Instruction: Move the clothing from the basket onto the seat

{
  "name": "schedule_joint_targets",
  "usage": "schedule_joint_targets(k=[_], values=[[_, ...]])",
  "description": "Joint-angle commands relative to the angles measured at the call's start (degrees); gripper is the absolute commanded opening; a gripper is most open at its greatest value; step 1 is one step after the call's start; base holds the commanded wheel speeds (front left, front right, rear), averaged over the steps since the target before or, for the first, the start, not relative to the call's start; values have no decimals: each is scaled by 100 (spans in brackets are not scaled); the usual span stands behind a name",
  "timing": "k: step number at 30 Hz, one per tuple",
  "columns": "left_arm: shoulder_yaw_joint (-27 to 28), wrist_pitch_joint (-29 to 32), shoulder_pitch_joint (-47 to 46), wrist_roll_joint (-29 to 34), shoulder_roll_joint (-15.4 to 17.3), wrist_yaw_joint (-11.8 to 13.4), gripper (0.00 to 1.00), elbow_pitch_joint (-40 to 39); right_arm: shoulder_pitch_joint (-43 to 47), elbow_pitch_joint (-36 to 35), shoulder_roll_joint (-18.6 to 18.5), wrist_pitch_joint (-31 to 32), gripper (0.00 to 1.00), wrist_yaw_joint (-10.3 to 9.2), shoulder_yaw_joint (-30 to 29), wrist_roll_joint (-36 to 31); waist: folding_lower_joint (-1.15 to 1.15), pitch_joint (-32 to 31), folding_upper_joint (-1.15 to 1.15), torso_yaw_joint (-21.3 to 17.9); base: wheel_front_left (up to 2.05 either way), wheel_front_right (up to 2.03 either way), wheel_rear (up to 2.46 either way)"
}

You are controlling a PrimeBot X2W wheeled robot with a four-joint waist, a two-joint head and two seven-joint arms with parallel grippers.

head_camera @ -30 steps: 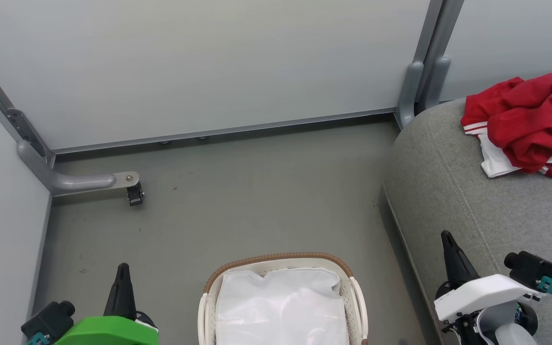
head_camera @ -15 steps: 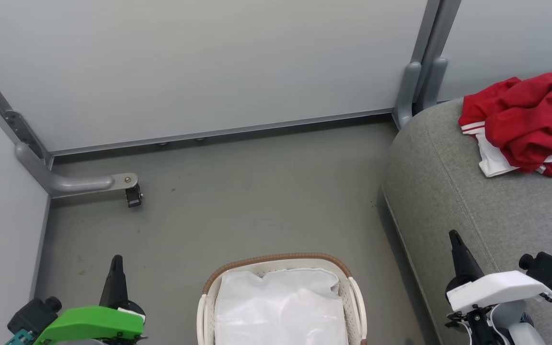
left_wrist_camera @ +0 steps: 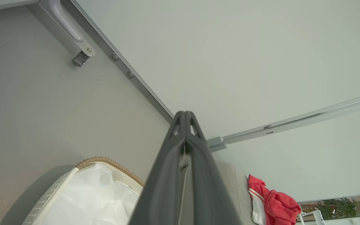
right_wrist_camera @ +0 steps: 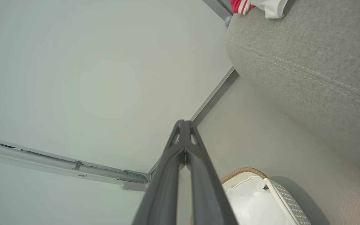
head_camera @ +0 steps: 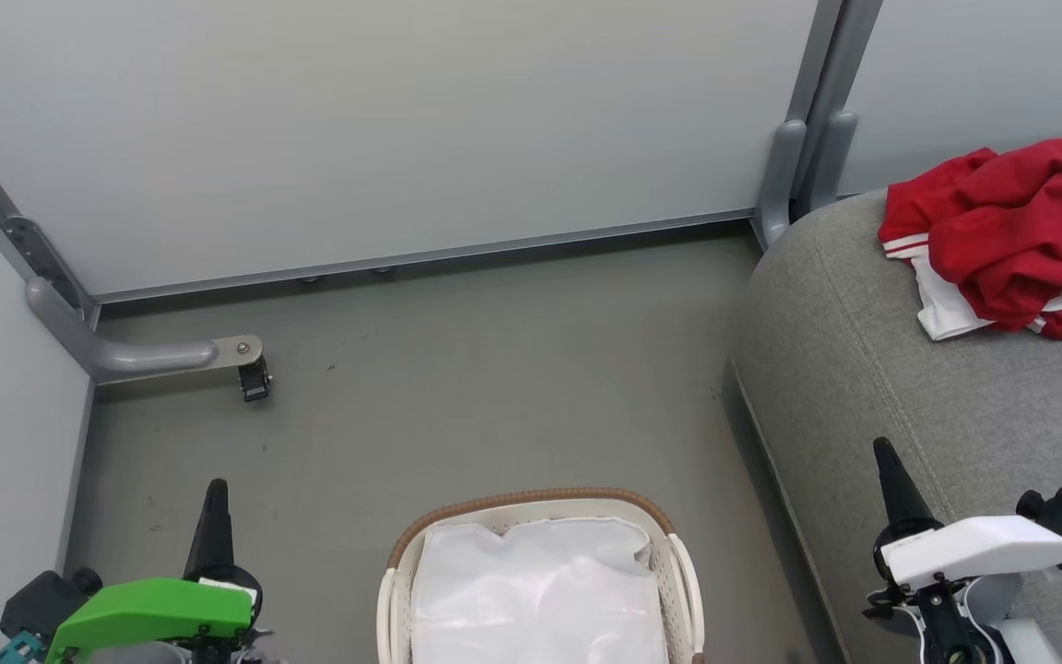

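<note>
The red clothing point(head_camera: 1010, 231) lies bunched on the light grey seat point(head_camera: 890, 369) at the upper right, white trim showing along its lower edge; it also shows as the clothing point(left_wrist_camera: 273, 206) and the clothing point(right_wrist_camera: 245, 4). The white basket point(head_camera: 531, 503) with its brown woven rim stands on the floor at the bottom centre, and only the white liner point(head_camera: 536, 590) shows inside it. My left gripper point(head_camera: 216, 493) is shut at the lower left, left of the basket. My right gripper point(head_camera: 883, 454) is shut at the lower right, over the seat's front edge. Both hold nothing.
Pale partition walls point(head_camera: 402, 120) close the floor at the back and left. A grey metal bracket with a small black caster point(head_camera: 250, 378) stands at the left. A grey post point(head_camera: 789, 175) rises behind the seat's corner. Bare grey floor point(head_camera: 494, 387) lies between basket and wall.
Both grippers have moved slightly, the left one further left, the right one further right. The head camera has shifted slightly.
</note>
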Motion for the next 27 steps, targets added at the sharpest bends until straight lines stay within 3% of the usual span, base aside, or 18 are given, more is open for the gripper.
schedule_joint_targets(k=[1,27], values=[[42,39,-155,-153,34,-29,0,-67,-90,-84,-43,35,0,-3,-38,172,0,-1,0,-3,0,0,0],[266,418,-321,-1387,35,-97,0,-91,-113,-147,-45,416,0,-4,-258,1574,0,-25,0,-53,0,0,0]])
